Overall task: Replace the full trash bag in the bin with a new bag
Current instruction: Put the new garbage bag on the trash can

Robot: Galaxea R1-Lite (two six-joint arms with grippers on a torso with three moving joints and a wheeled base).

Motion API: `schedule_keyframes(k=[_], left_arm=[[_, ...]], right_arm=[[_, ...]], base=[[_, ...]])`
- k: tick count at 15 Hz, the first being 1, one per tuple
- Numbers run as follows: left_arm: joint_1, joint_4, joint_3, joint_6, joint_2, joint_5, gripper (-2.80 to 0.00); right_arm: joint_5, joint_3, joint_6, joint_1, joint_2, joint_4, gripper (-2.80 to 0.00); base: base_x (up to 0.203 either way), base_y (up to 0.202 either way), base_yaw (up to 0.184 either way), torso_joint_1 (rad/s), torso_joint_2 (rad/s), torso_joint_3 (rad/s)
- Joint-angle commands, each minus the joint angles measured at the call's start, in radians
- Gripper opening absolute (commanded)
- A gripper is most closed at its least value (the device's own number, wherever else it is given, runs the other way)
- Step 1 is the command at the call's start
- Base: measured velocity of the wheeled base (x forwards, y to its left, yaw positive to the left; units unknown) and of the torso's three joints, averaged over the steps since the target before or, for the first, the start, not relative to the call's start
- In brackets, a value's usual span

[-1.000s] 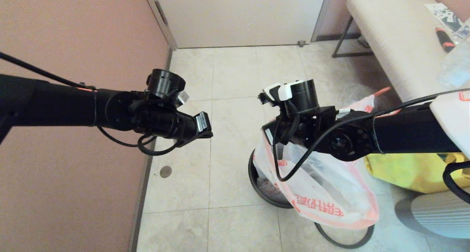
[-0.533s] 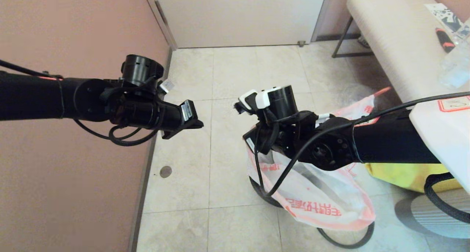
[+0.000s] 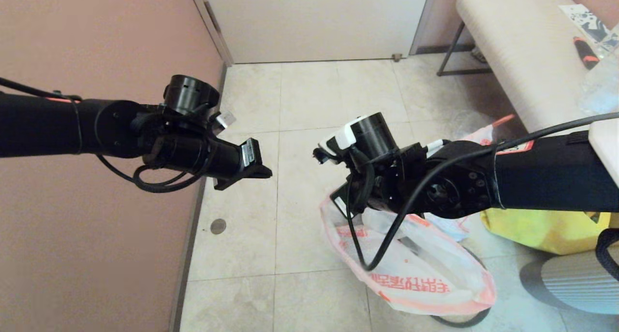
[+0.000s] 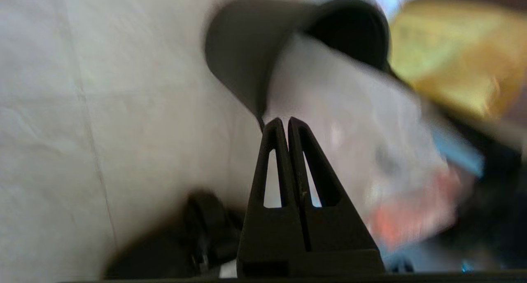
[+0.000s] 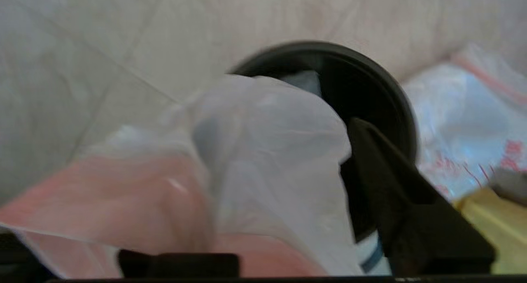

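Observation:
The new bag (image 3: 416, 274), white with red print and a pink edge band, lies slumped over the bin, which it hides in the head view. In the right wrist view the bin (image 5: 370, 85) shows as a black round bucket behind the bag (image 5: 263, 151). My right gripper (image 5: 263, 147) hangs just above the bag and stands open; one finger (image 5: 383, 171) shows and the film covers the other. The full trash bag (image 5: 465, 118) lies beyond the bin, its orange tail (image 3: 503, 120) showing past my right arm. Off to the left, my left gripper (image 3: 261, 170) is shut and empty in mid-air.
A thin dark hoop (image 3: 457, 321) peeks out from under the bag on the floor. A yellow tote (image 3: 541, 225) sits right of the bin and a cream bench (image 3: 522, 56) stands at the back right. The pink wall (image 3: 96, 250) runs along the left.
My right gripper has opened and let go of the new bag, which has sunk and spread over the bin. The left arm rose a little, staying shut.

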Motion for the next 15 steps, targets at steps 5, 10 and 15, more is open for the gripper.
schedule_keyframes(k=[5, 10, 15], left_arm=[[-0.001, 0.031, 0.047, 0.143, 0.008, -0.181, -2.80], [-0.005, 0.034, 0.035, 0.142, 0.034, -0.205, -2.80], [-0.008, 0.036, 0.041, 0.144, 0.038, -0.213, -2.80]], right_arm=[[0.081, -0.012, 0.002, -0.025, -0.003, -0.003, 0.00], [0.096, 0.036, -0.010, -0.021, -0.097, 0.136, 0.00], [0.118, 0.034, -0.042, -0.031, -0.143, 0.304, 0.00]], base=[[0.000, 0.000, 0.000, 0.000, 0.00, 0.000], [0.000, 0.000, 0.000, 0.000, 0.00, 0.000], [0.000, 0.000, 0.000, 0.000, 0.00, 0.000]])
